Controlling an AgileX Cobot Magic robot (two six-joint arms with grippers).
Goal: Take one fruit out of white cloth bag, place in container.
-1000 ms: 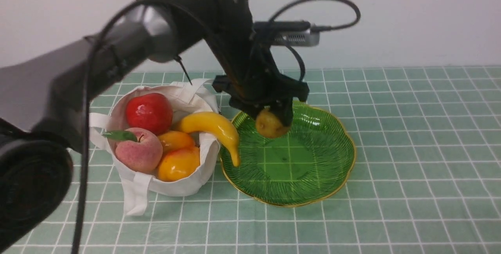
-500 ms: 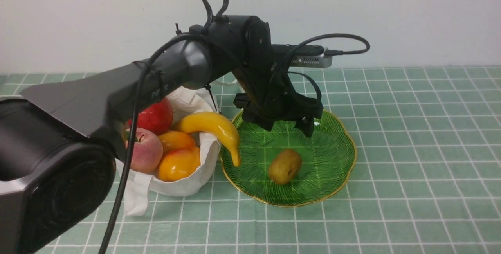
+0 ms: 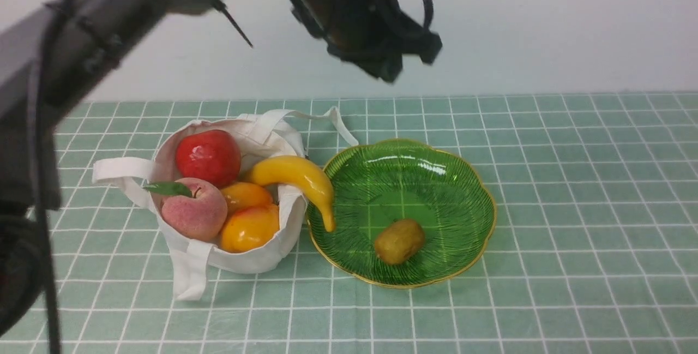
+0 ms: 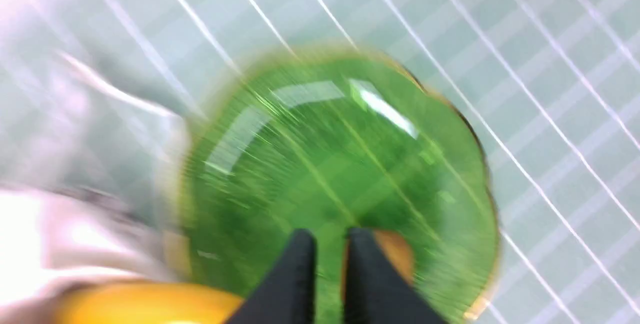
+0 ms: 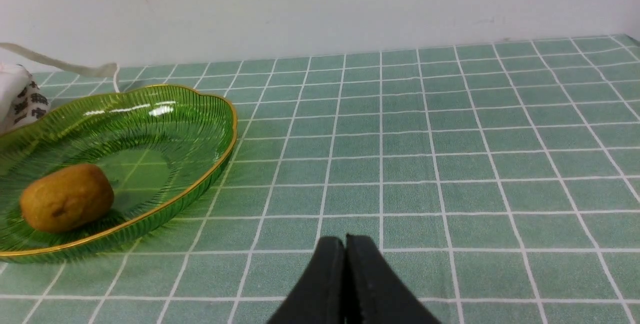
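Note:
The olive-brown fruit [image 3: 399,241] [image 5: 66,197] lies loose in the near half of the green glass container [image 3: 422,177] [image 5: 150,124]. The white cloth bag [image 3: 240,258] slumps just left of it. My left gripper [image 3: 409,65] hangs high above the dish's far edge. Its view is blurred; there the fingers [image 4: 300,264] stand almost together over the container [image 4: 325,154], a slim gap between them and nothing held, with the fruit [image 4: 397,254] far below. My right gripper [image 5: 345,241] is shut and empty, low over the cloth right of the dish.
In the bag sit a red apple [image 3: 207,156], a peach [image 3: 193,209] and two orange-yellow fruits [image 3: 248,227]. A yellow banana [image 3: 297,177] hangs over the bag's side onto the dish rim. Green checked cloth [image 3: 572,223] covers the table up to the back wall.
A second ago my left gripper held the fruit over the dish. It let the fruit drop into the dish, then rose well above it and its fingers came together.

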